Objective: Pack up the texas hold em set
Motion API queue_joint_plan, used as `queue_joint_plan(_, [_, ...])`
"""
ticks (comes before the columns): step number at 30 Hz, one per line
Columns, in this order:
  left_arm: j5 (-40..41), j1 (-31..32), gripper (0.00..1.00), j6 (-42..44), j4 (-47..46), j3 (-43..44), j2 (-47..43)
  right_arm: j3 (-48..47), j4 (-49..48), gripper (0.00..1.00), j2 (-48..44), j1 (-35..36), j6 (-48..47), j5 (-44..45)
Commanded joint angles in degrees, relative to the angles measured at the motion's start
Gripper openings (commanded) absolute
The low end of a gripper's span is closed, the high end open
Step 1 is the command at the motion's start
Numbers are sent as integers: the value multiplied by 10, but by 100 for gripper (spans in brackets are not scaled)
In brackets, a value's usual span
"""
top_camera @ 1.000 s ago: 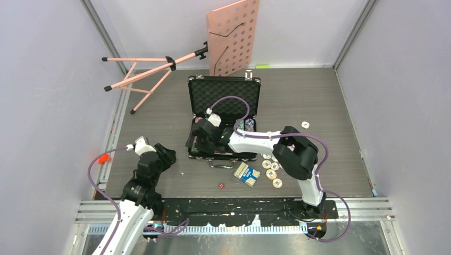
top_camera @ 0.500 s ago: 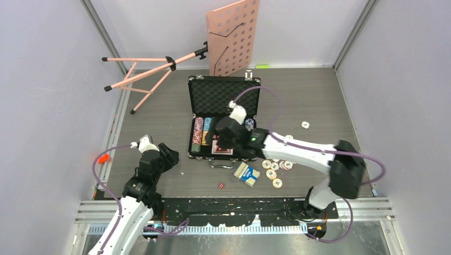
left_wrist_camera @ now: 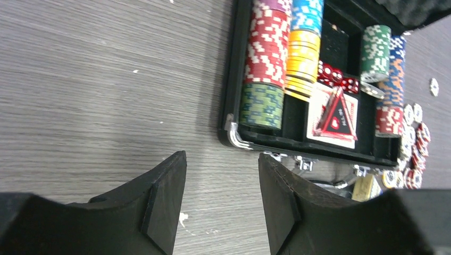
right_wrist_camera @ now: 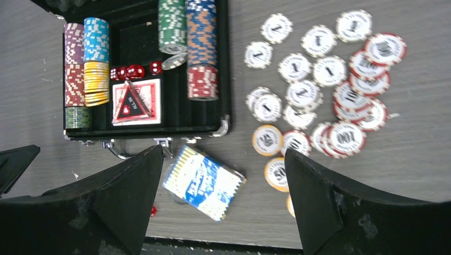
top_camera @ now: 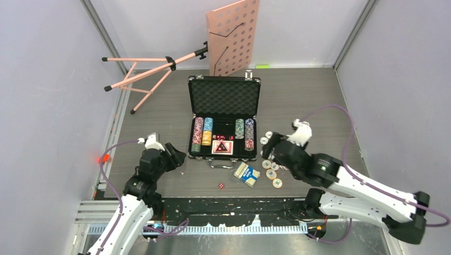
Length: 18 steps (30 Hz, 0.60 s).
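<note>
Your top view looks down from high behind the near edge over the whole table (top_camera: 319, 101). Your left wrist camera sits low and close beside the open case (left_wrist_camera: 230, 127). Your right wrist camera looks down from higher. All three share that case.

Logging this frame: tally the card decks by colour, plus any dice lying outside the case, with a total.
Red deck, in the case: 1
Blue deck, on the table: 0
Red die, on the table outside the case: 1
Total: 2
</note>
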State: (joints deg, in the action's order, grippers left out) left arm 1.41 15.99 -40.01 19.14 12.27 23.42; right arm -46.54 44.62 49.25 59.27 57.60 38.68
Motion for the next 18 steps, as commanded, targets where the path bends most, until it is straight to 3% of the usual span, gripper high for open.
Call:
queue_joint_plan(1, [-74,-3,54,27,-39,12,1,61,77,90,-117,0,79,39])
queue_joint_plan(4, [-97,-3,54,33,-44,12,2,78,107,91,-189,1,109,34])
queue_joint_plan(7, [-113,-2,54,37,-49,11,3,71,133,90,-200,0,116,33])
queue_joint_plan(15, [-129,-2,54,45,-65,8,7,29,214,89,-84,1,152,66])
queue_joint_plan(18, [-134,-3,54,46,-66,8,7,33,216,98,-44,0,185,67])
